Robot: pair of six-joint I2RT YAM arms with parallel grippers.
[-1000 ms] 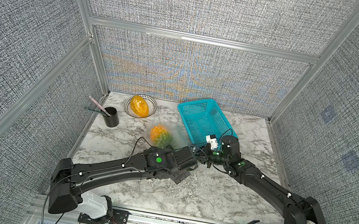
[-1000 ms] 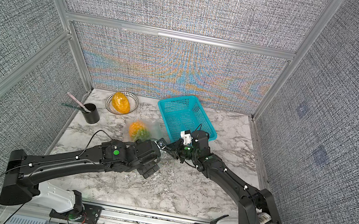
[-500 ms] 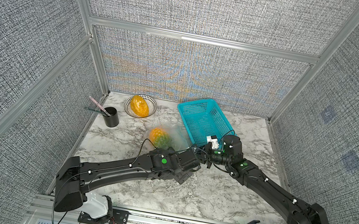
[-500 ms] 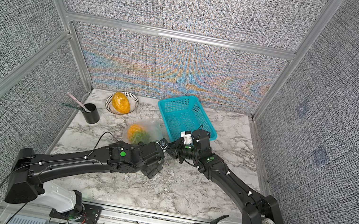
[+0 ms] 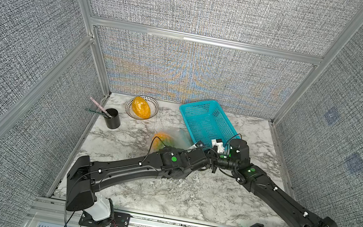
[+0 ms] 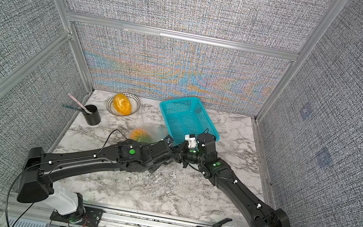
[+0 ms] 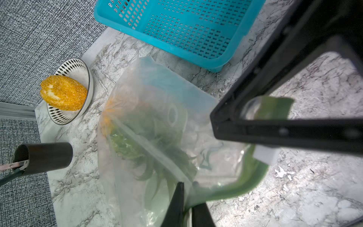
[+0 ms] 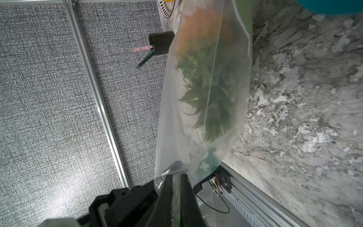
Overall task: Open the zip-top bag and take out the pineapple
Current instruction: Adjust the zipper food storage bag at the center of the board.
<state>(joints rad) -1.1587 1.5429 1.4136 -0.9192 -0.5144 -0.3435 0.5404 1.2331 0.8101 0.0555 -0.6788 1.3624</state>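
Clamping the green zip strip of the zip-top bag (image 7: 161, 110), the left gripper (image 7: 188, 208) sits at the left wrist view's lower middle; a second ago it gaped open. The right gripper (image 8: 177, 194) pinches the bag's edge likewise. Inside, just above the left claw, lies the pineapple (image 7: 135, 145).

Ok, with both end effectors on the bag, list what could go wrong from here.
1. The left end effector and right end effector each pinch only a thin edge of the zip-top bag; pulling apart, one may slip off.
2. The pineapple lies loose inside, so it could tumble out once the bag opens.
3. The blue basket sits close by; the bag might drag against it.
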